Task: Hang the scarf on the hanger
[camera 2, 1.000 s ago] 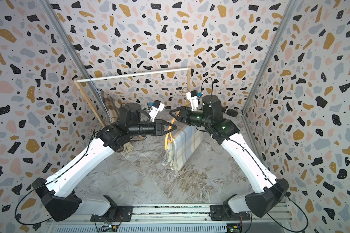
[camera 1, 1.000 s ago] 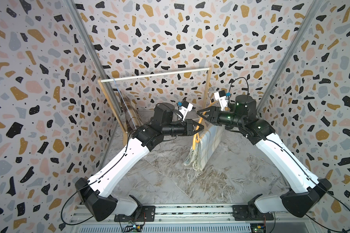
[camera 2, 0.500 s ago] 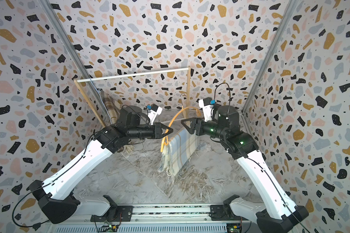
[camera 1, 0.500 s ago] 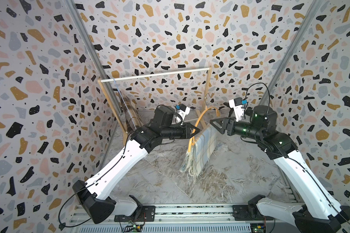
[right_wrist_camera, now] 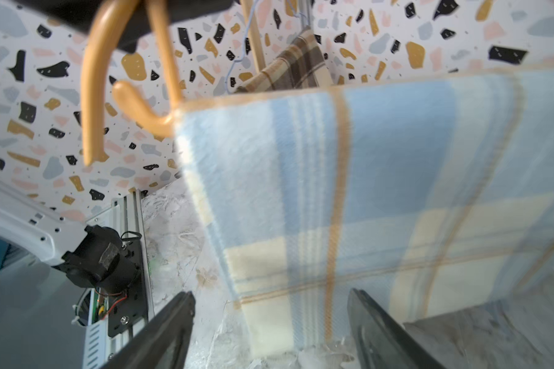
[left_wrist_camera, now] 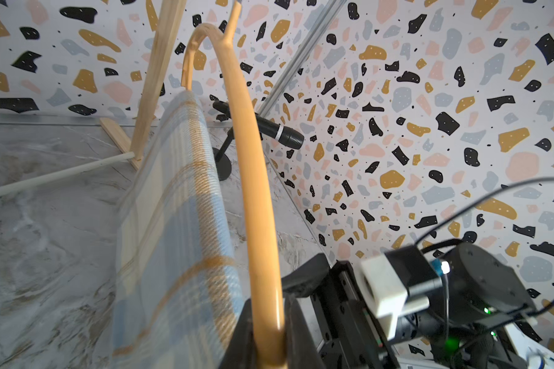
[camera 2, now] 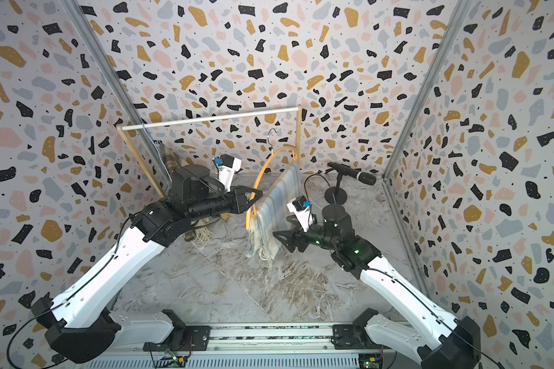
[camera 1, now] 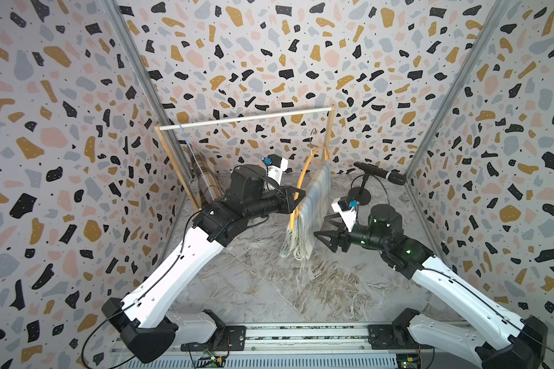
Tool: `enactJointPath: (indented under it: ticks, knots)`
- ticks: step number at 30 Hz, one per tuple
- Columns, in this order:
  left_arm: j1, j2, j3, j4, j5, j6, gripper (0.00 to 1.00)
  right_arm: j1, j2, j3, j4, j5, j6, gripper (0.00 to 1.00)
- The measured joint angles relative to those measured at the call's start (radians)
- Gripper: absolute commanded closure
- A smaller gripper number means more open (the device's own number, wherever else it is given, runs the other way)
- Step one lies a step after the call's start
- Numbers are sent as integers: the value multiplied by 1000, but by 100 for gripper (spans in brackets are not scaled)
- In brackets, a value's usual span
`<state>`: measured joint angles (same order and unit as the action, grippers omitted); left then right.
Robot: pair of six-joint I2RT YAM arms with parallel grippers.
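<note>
Blue-plaid and folded over the bar of the wooden hanger (camera 1: 303, 172): finds the scarf (camera 1: 312, 204) there, mid-table, fringe hanging low toward the table (camera 1: 253, 281). Has let go with the right gripper (camera 1: 322, 228), now spread wide and empty, drawn back to 4 o'clock of the scarf after being close against it a second ago. Keeps the left gripper (camera 1: 296, 199) clenched on the hanger's end at 9 o'clock. Suggests the draping is done; probably leaves only hooking the hanger onto the rack (camera 1: 243, 118) at 12 o'clock. Counted: two scarves, the other a brown plaid scarf (camera 1: 205, 179) on the rack at 10 o'clock under a blue wire hanger (camera 1: 185, 138); two hangers; one rack; one microphone (camera 1: 381, 174) at 2 o'clock.
</note>
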<state>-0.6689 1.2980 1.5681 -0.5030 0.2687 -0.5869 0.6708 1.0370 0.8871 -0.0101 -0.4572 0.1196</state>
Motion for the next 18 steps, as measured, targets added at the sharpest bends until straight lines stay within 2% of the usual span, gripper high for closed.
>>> enactJointPath:
  ticks: [4, 10, 13, 18]
  knots:
    - [0, 22, 54, 11, -33, 5, 100, 51, 53, -29, 126, 45, -42, 19]
    - [0, 31, 69, 34, -65, 17, 100, 90, 177, -30, 220, 133, -60, 29]
    - [0, 38, 69, 32, -71, 18, 100, 97, 224, -29, 236, 169, -60, 43]
    - [0, 49, 69, 32, -85, 26, 100, 100, 258, -29, 253, 221, -44, 74]
